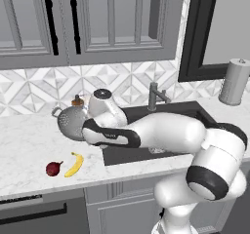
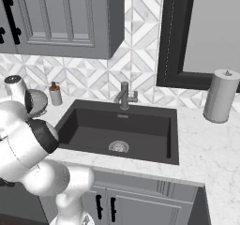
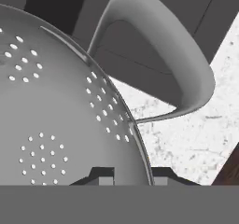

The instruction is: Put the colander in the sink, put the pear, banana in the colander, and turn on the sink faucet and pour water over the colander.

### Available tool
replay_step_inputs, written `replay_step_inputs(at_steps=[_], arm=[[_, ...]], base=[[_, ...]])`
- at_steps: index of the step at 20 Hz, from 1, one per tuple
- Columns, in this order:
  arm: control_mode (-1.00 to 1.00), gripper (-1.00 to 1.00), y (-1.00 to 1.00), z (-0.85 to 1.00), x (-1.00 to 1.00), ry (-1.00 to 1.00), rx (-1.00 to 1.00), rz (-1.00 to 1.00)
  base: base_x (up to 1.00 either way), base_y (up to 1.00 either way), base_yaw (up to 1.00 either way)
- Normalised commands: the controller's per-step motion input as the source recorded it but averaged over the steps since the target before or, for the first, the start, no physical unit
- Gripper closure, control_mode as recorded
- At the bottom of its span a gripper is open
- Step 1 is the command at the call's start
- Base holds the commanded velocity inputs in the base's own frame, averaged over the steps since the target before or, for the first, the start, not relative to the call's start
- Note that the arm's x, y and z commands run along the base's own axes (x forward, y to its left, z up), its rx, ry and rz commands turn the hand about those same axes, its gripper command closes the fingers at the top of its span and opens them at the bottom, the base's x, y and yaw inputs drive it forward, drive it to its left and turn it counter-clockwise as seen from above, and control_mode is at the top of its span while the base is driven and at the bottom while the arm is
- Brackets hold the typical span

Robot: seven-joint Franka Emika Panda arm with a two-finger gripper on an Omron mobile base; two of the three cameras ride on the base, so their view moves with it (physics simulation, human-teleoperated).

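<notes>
Meanwhile, on the left: the pear (image 1: 53, 168) and the banana (image 1: 74, 164) lay side by side near the front edge of the marble table (image 1: 24, 140), well clear of the arm.
Colander: the colander (image 1: 71, 123) hung tipped from the gripper above the table just left of the sink (image 2: 117, 130), a loop handle (image 3: 154, 55) rising off its rim in the hand view.
Fingers: the gripper (image 3: 128, 176) had its two dark tips set one on either side of the colander's rim, inner wall on one side and outer on the other; they appeared to be pinching that thin edge rather than pressed fully together.
Sink: the dark basin sat empty apart from its silver drain (image 2: 118, 146), with the sink faucet (image 2: 124, 95) behind it and no water running.
Far right: a paper towel roll (image 2: 219, 96) stood on the table.
Risk: a pinch on one thin rim looked off-centre, so the bowl could swing or slip out while carried, and could clip the sink's near edge or land tilted.
</notes>
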Motion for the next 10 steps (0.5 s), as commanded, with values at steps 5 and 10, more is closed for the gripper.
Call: replay_step_inputs(at_steps=[5, 10], arm=[[-1.00, 1.00, -0.59, 0.75, -0.43, 0.37, 0.03, -0.53], [-1.00, 1.00, -0.35, 0.56, -0.08, 0.56, 0.00, -0.61]], base=[[0.00, 0.00, 0.00], [0.00, 0.00, 0.00]])
